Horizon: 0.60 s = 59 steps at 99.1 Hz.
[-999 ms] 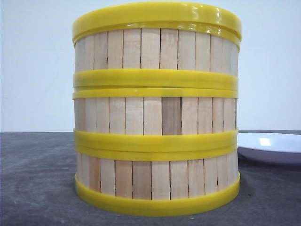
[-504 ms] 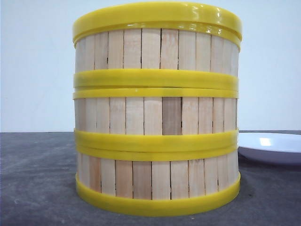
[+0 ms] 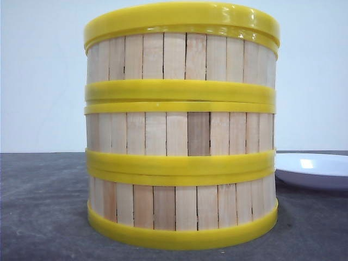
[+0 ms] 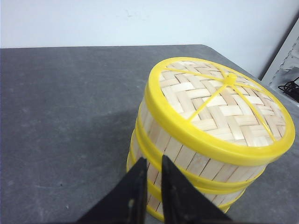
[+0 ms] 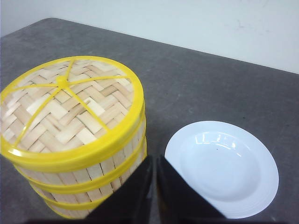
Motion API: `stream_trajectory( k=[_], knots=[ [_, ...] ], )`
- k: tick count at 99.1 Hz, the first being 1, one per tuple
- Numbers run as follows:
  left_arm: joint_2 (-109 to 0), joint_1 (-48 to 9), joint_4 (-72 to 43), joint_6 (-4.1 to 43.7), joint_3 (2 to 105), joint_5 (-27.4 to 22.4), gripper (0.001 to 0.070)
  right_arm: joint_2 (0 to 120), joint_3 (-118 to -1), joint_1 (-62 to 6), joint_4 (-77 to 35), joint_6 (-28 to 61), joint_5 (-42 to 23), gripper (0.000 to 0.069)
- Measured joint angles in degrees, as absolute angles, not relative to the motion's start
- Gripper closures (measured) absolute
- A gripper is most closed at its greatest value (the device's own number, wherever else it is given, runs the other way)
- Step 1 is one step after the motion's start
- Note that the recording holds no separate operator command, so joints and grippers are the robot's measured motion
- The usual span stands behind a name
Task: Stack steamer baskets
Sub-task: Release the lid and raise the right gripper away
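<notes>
Beside the white plate (image 5: 222, 168), the steamer baskets (image 3: 181, 136) are seen stacked upright, lid (image 4: 222, 100) on top. Both the left gripper (image 4: 150, 179) and right gripper (image 5: 154, 179) are held together, empty, back from the stack.

Three steamer baskets (image 3: 181, 125) stacked upright on gray table (image 3: 43, 206); white plate (image 3: 312, 169) just beside, right.

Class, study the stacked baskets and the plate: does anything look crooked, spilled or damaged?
Nothing stands out. The three steamer baskets stand in a straight stack, rims aligned, with the woven lid seated flat on top. The white plate beside them is empty and intact.
</notes>
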State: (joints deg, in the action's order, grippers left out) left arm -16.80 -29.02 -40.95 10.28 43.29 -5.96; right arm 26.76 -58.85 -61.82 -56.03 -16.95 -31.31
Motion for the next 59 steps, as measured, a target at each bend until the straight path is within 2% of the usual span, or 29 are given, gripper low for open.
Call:
stream_trajectory(
  k=[16, 28, 41, 59],
  knots=[
    [-16.8, -28.99, -41.23, 9.78, 43.29, -5.96, 0.0681, 26.76, -58.85, -61.82, -56.03, -16.95, -31.31, 0.0682],
    [-16.4, -27.53, -41.67, 7.14, 43.29, -5.96, 0.0681, 26.76, -58.85, -61.82, -56.03, -16.95, -31.33, 0.0682],
    [-15.68, -22.33, -38.22, 3.05, 41.04, -5.89, 0.0681, 26.76, -58.85, -61.82, -56.01, -16.95, -31.31, 0.0682],
    [-12.27, -12.62, -27.51, 0.71, 29.56, -5.54, 0.0681, 26.76, -58.85, -61.82, -55.99, -16.95, -31.31, 0.0682]
  ],
)
